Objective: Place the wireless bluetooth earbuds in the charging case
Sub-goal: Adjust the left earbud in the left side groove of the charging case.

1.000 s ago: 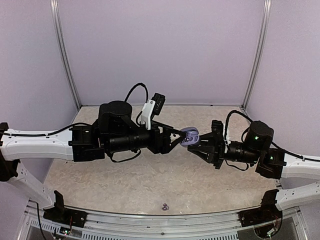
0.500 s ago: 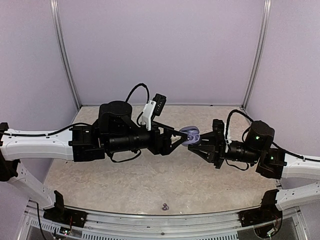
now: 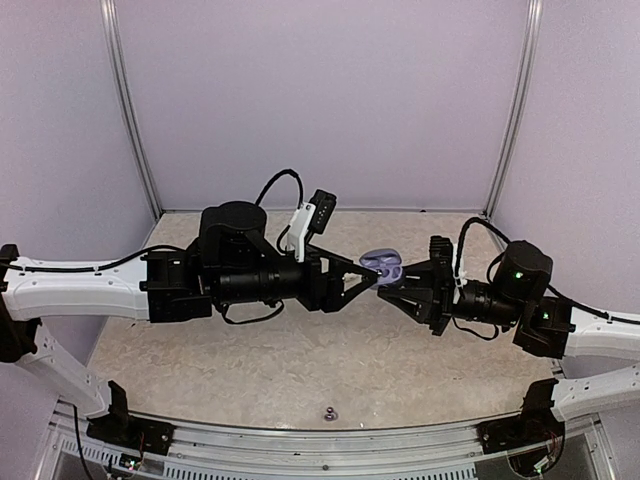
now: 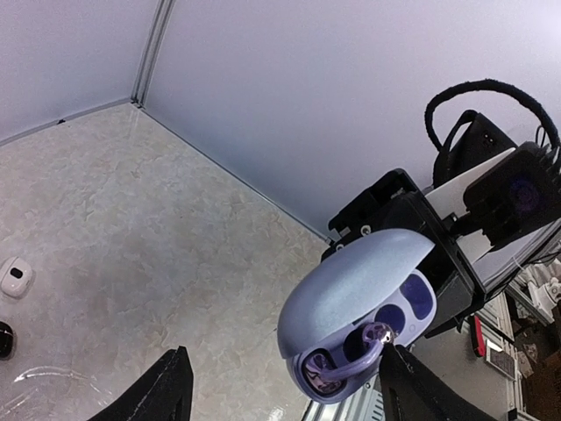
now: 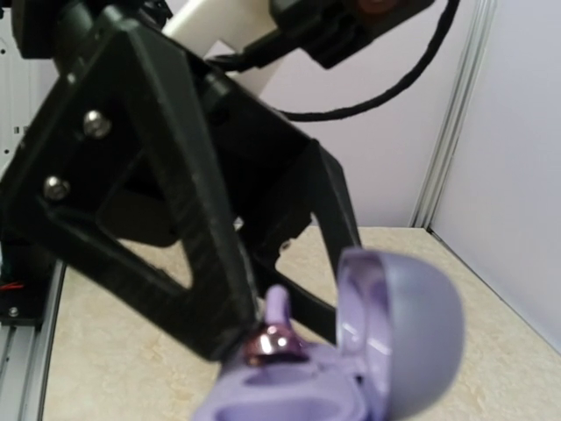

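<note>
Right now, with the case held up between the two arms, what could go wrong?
1. The earbud lies across the open charging case with its shiny tip sticking up, not seated. The right tool holds the case in the air, so the earbud might slip out and fall to the table.
2. The open left tool has one finger right beside the earbud. A careless pull away may knock it out.

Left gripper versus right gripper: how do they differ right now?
The left gripper has its jaws wide open; the right gripper has its jaws shut on the open case. The left gripper grips nothing, its jaws standing either side of the earbud; the right gripper carries the case. Both point at each other, tips nearly meeting.
</note>
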Controlling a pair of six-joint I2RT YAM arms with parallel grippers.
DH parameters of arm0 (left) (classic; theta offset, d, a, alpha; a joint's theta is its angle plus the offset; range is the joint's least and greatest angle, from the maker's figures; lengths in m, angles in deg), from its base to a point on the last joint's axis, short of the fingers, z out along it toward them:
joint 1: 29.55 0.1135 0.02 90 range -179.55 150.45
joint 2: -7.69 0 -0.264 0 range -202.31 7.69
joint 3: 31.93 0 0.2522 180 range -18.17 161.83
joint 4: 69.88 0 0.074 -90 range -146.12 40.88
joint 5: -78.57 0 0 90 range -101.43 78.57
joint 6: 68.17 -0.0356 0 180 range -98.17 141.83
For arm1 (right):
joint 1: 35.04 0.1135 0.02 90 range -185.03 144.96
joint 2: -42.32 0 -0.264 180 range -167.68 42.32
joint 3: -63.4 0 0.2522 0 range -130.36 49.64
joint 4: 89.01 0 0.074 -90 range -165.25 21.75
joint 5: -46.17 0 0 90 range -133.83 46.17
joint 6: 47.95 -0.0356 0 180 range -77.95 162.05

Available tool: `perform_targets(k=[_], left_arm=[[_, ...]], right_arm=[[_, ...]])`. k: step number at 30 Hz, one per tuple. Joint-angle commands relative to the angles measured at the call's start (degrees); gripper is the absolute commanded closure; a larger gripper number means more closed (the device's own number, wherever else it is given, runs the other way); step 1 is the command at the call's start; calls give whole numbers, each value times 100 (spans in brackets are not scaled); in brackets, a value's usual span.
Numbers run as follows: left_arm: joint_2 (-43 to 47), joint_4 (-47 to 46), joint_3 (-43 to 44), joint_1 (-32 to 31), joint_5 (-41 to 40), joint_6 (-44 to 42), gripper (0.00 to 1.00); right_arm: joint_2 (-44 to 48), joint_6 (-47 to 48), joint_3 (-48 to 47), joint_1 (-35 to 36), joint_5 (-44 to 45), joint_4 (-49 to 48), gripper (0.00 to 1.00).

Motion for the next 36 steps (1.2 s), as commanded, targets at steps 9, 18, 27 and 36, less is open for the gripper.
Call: perform_targets(k=[9,18,27,36], left_arm=[[-40,-229,240,29,208,216,26],[-121,-255,365,36,255,280,26],[-231,-240,413,42,251,342,29],[-224,-182,241,93,151,346,36]], right_arm=[[141,-39,83,68,-5,-186,100],[171,-41,129,63,-4,-197,100],[189,-24,117,68,-5,-186,100],[265,-15,136,65,45,-206,100]])
